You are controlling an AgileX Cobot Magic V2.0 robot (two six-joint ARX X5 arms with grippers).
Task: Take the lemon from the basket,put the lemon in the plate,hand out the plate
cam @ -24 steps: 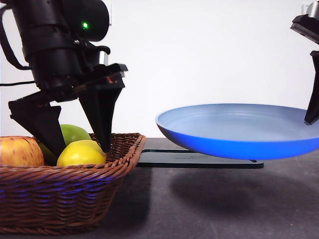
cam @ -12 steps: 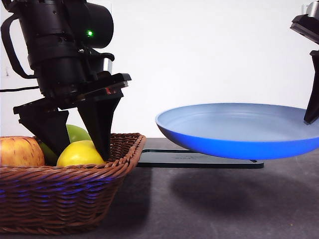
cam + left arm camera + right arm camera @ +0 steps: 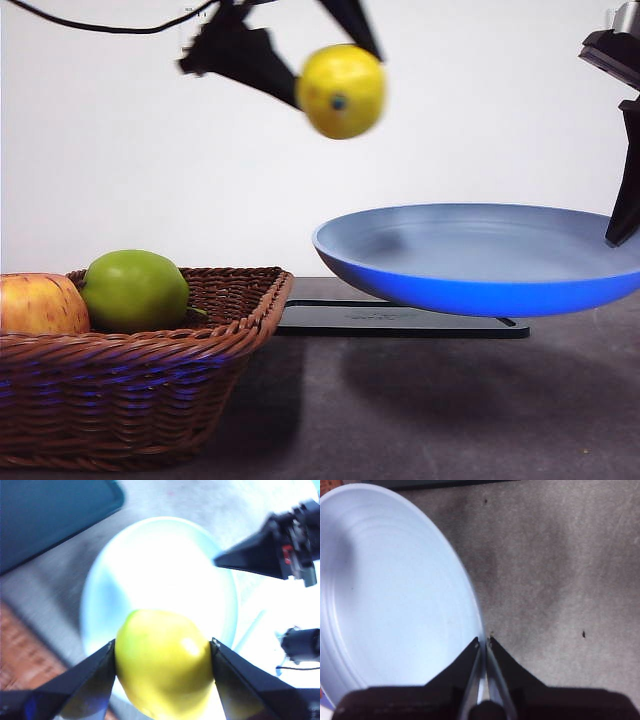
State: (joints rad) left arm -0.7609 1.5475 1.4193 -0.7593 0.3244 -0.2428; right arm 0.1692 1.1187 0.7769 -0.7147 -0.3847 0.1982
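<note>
A: Front view, reading from the left: the wicker basket (image 3: 150, 350) sits on the table with a red-yellow apple (image 3: 40, 303) and a green apple (image 3: 135, 290) inside. Where is the lemon?

B: The lemon (image 3: 342, 90) is high in the air, well clear of the basket and above the near edge of the plate (image 3: 480, 265). The left gripper (image 3: 162, 655) has a jaw pressed on each flank of it.

A: Will that hold?

B: Probably. It looks small, light and firm, with a waxy rind that could slip, so clamping across its widest part, as here, seems right.

A: And further right?

B: The right gripper (image 3: 483, 642) pinches the plate's rim, jaws nearly closed, keeping it off the table in front of a flat black tray (image 3: 400, 320). The plate looks stiff and light, but an edge grip lets it tilt, so the lemon could roll.
</note>
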